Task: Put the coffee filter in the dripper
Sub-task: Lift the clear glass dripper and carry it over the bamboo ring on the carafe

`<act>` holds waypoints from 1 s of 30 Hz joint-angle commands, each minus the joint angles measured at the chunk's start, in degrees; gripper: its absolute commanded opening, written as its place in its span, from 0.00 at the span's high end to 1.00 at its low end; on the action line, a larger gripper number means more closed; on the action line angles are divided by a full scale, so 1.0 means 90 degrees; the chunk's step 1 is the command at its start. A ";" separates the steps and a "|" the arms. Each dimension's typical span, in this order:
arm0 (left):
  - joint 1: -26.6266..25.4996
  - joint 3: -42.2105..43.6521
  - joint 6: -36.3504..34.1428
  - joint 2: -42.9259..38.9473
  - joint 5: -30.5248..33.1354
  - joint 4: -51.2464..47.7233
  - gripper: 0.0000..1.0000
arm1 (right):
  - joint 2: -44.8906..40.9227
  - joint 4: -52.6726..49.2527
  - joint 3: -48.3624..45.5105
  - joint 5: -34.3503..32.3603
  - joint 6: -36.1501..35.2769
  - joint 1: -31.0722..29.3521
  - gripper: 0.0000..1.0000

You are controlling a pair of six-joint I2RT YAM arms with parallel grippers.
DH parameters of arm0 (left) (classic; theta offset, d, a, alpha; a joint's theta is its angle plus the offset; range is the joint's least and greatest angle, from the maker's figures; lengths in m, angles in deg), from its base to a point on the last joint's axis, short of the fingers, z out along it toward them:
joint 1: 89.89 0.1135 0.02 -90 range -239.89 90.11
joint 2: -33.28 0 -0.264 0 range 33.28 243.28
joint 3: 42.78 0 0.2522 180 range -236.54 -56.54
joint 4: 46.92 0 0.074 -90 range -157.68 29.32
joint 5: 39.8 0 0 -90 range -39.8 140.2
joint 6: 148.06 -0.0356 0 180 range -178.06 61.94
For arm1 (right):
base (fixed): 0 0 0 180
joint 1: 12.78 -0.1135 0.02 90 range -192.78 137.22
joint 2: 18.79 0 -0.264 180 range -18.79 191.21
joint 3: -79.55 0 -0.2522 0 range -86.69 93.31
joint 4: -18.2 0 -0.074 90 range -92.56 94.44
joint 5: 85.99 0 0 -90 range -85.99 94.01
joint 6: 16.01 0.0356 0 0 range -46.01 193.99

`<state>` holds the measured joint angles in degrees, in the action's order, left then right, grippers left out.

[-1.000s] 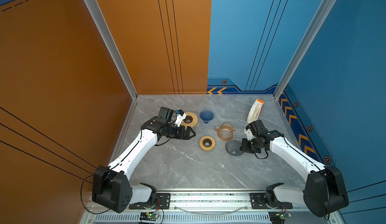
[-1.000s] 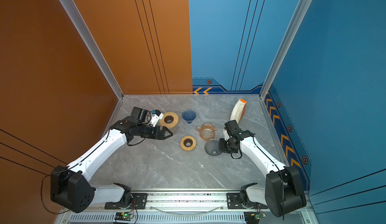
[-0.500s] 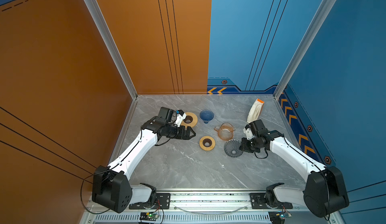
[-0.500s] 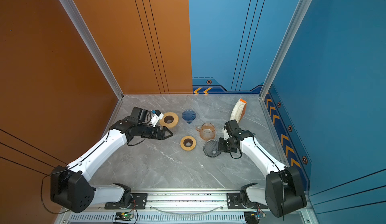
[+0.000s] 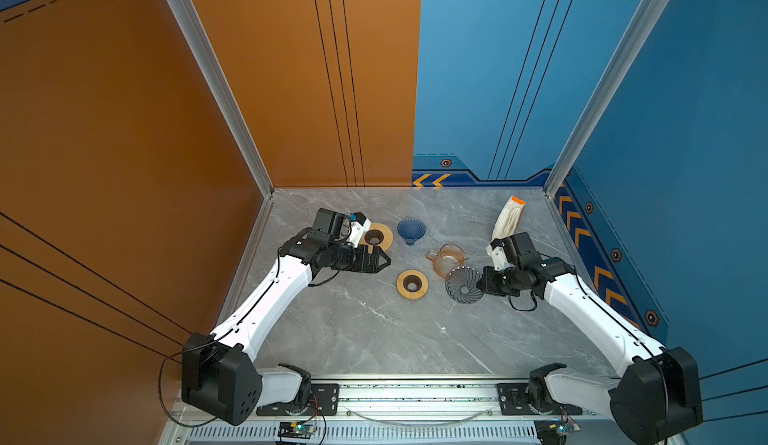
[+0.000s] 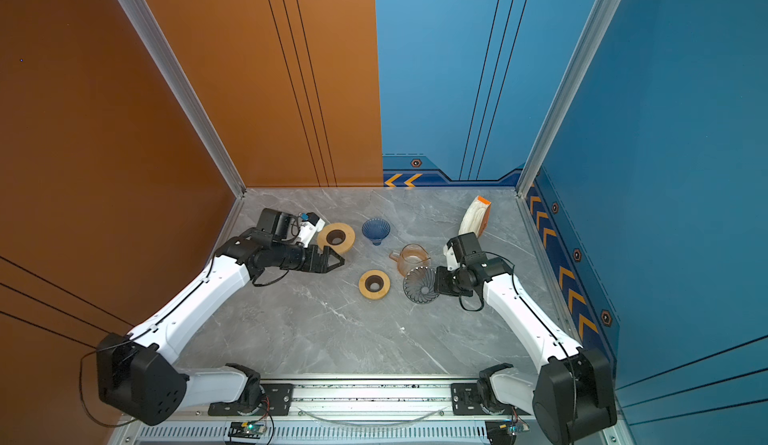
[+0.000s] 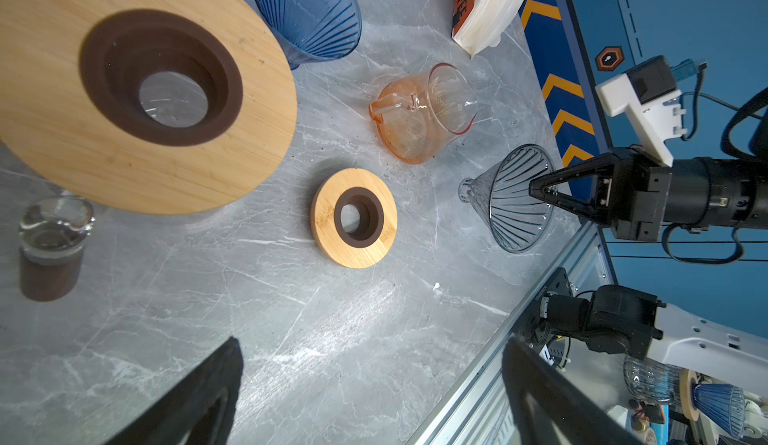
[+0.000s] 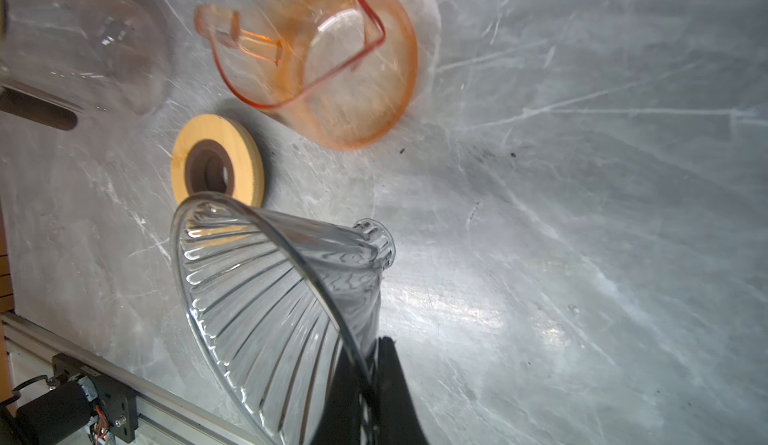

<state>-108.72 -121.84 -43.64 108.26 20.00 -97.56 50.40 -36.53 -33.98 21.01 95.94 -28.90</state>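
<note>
The right claw is clamped thin on the rim of the clear glass dripper. The dripper hangs tilted at the claw's 9 o'clock, mouth up and neck down toward the grey counter; whether the neck touches the stone cannot be told.

The pack of coffee filters lies far out at the counter's 1 o'clock, at roughly 1 o'clock from that claw and just behind its wrist. Its long axis runs from 7 to 1 o'clock in both top views, with the orange-banded end farthest away. No filter is in the dripper yet.

The right arm is much the nearer to the pack, but its claw is occupied. The left claw, spread wide and holding nothing, hovers well apart at the dripper's 9 o'clock, beyond the small wooden ring. A reach for a filter from there would likely have to cross the counter toward 2 o'clock.

Against a second earlier, the right claw has pinched fully shut and the dripper sits slightly farther toward 12 o'clock in the top views. The left arm has not shifted.
</note>
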 commanded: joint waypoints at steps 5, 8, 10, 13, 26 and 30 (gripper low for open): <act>-0.0032 -0.0410 0.0202 -0.0350 0.0170 0.0032 0.02 | -0.0045 -0.0242 0.1044 0.0228 0.0100 -0.0176 1.00; 0.0048 -0.0540 0.0333 -0.0462 0.0287 -0.0004 0.02 | 0.0180 -0.0240 0.1505 0.0265 0.0080 -0.0350 1.00; 0.0101 -0.0583 0.0413 -0.0540 0.0357 -0.0003 0.02 | 0.0385 -0.0243 0.1847 0.0280 0.0070 -0.0467 1.00; 0.0206 -0.0570 0.0511 -0.0679 0.0473 -0.0003 0.02 | 0.0794 -0.0269 0.2410 0.0213 0.0122 -0.0687 1.00; 0.1071 -0.0244 0.0695 -0.1082 0.0370 -0.0041 0.02 | 0.3150 -0.0336 0.5109 0.0045 0.0191 -0.1780 1.00; 0.1244 -0.0084 0.0693 -0.1098 0.0294 -0.0047 0.02 | 0.3878 -0.0339 0.5945 0.0103 0.0225 -0.2045 1.00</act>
<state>-98.40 -123.89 -37.54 99.16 23.19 -97.60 82.57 -39.27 14.26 21.84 96.99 -45.95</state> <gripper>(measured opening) 0.978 0.049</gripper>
